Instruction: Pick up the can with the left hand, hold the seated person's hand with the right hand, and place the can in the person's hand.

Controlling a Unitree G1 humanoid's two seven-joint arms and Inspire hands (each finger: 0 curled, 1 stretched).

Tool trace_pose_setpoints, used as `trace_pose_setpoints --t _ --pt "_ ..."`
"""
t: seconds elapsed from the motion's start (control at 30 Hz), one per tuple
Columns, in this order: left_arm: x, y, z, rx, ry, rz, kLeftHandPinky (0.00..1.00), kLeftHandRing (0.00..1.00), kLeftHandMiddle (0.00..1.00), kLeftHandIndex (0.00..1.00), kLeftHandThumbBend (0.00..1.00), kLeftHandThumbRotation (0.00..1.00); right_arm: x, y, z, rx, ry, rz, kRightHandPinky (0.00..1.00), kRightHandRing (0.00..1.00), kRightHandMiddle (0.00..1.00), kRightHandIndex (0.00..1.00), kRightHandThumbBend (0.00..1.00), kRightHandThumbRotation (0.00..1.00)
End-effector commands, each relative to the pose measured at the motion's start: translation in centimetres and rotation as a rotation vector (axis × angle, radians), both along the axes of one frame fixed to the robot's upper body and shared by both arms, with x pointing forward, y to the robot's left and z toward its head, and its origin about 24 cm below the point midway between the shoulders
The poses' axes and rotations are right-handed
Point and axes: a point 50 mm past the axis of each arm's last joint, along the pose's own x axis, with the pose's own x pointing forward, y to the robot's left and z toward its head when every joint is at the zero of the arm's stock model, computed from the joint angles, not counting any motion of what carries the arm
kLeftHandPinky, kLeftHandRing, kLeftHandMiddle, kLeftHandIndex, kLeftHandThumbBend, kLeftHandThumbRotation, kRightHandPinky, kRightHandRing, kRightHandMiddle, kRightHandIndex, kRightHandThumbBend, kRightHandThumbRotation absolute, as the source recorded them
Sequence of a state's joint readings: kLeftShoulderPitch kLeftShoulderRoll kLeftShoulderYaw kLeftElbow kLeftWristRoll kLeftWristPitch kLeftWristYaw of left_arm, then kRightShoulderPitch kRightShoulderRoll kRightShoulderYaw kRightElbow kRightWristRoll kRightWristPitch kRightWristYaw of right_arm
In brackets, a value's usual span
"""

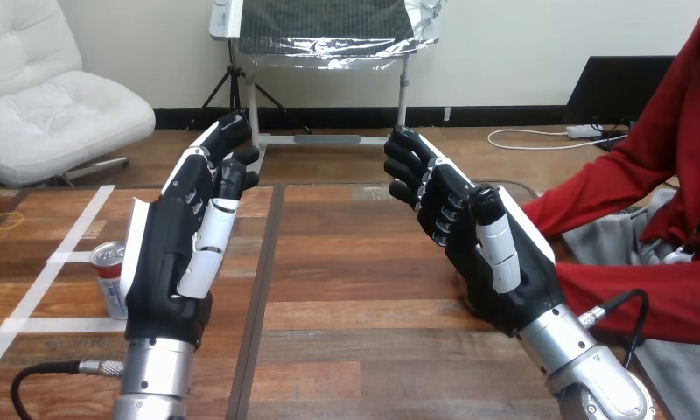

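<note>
Bright, even light lies over all I see; the worktop (355,297) carries a pale sheen, and the white shells of my left robot hand (165,262) gleam softly.

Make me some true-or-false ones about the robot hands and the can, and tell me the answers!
1. The left robot hand holds the can. False: the can stands on the table, partly behind that open hand.
2. The right robot hand is open. True.
3. The can stands upright. True.
4. The can is on the table's right side. False: it is on the left side.
</note>
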State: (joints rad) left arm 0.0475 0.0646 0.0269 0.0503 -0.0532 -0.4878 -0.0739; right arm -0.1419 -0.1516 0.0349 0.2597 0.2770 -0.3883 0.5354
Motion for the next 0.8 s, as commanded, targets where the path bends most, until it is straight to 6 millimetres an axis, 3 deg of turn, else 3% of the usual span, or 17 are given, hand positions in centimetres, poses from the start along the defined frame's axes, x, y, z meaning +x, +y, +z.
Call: trace_pose_setpoints --t 0.0,0.77 --pt "0.81 -0.11 1.36 -0.009 -0.074 -0.016 0.78 0.84 0.86 0.83 0.54 0.79 0.58 0.10 1.46 0.039 -0.058 0.001 0.98 0.97 0.97 0.96 0.91 1.00" --pt "0.83 -0.14 1.33 -0.013 -0.071 -0.032 0.82 0.84 0.86 0.82 0.58 0.77 0.61 0.13 1.41 0.038 -0.062 0.001 0.96 0.96 0.95 0.95 0.90 1.00"
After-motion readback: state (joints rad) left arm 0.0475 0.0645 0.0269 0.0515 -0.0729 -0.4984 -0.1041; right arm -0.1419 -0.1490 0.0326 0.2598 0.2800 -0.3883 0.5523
